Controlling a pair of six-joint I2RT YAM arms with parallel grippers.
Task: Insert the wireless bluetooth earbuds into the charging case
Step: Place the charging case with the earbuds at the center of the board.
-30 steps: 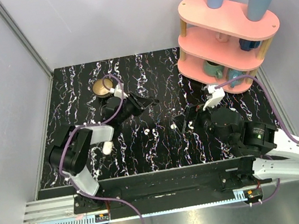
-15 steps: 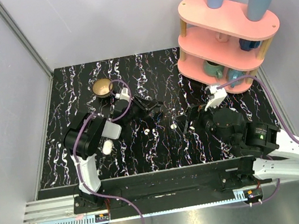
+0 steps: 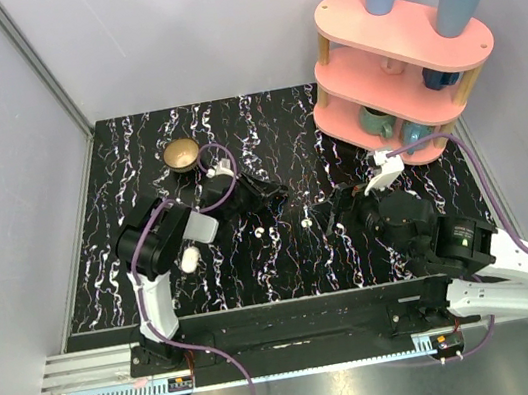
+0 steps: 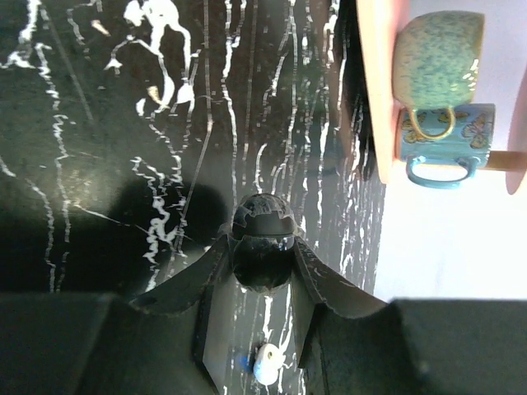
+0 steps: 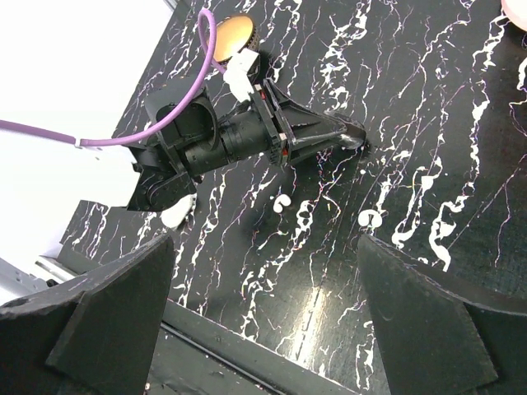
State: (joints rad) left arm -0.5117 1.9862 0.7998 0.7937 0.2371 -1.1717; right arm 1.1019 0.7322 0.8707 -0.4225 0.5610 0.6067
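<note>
Two tiny white earbuds lie on the black marbled table, one (image 3: 261, 230) left of the other (image 3: 306, 220); the right wrist view shows both, one (image 5: 282, 202) left of the other (image 5: 370, 218). The white charging case (image 3: 189, 260) lies near the left arm's base, half hidden behind that arm in the right wrist view (image 5: 174, 214). My left gripper (image 3: 280, 193) is low over the table just beyond the earbuds, shut on a small black block (image 4: 263, 245). One earbud (image 4: 268, 363) shows under its fingers. My right gripper (image 3: 332, 209) is wide open and empty just right of the earbuds (image 5: 263, 271).
A brass bowl (image 3: 181, 155) stands at the back left. A pink tiered shelf (image 3: 389, 35) with blue cups and mugs (image 4: 445, 140) fills the back right. Grey walls close the sides. The left arm's purple cable (image 5: 206, 49) loops above the table.
My left arm has swung its elbow to the right and its gripper has moved a little nearer, toward the earbuds. My right gripper has shifted slightly. Earbuds and case have not moved.
</note>
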